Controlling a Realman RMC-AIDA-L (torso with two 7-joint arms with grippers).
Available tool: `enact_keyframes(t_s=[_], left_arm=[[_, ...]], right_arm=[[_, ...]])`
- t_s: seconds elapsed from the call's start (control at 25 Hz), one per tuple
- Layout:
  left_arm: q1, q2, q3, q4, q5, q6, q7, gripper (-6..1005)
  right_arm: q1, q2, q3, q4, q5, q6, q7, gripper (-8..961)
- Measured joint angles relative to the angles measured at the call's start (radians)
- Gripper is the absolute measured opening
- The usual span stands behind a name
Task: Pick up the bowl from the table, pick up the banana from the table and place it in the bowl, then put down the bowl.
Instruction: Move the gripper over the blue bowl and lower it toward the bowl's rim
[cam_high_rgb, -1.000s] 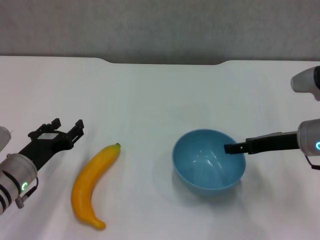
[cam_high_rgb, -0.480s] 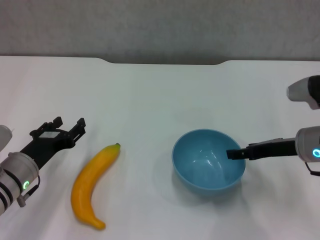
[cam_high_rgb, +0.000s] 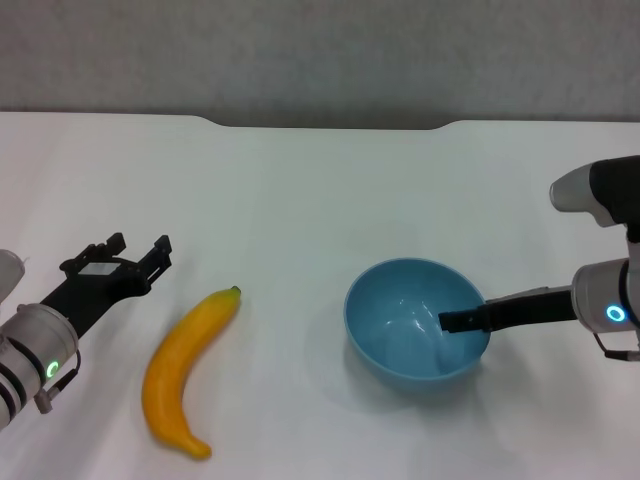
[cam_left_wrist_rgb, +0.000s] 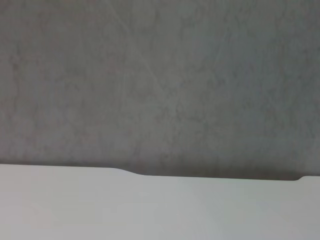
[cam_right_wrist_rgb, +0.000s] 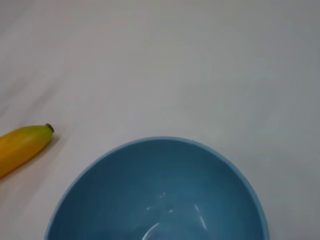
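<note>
I see white table, notch at far edge, grey wall behind. Bowl right of centre, right gripper reaching over its rim, grip unclear. Banana lies left; left gripper spread wide, holding nothing, beside it.

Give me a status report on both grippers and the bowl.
Right gripper reaching over the near-right rim of the glossy light-blue bowl, grip not confirmed. Left gripper open, left of the curved yellow banana. Both items on the white table; nothing between.
</note>
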Motion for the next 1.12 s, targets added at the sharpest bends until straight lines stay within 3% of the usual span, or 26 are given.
enact_keyframes(t_s=[0.4,0.8,1.12], left_arm=[[0.0,0.0,0.001,0.0,0.0,0.0,-0.007,680],[-0.001,0.0,0.001,-0.001,0.0,0.0,-0.008,675],[-0.001,0.0,0.001,-0.003,0.0,0.0,-0.008,671]], right_arm=[[0.007,-0.001,-0.007,0.028,0.0,0.026,0.002,812],[0.061,0.002,-0.061,0.108,0.002,0.101,0.0,796],[0.064,0.003,-0.128,0.113,0.065,0.116,-0.001,783]])
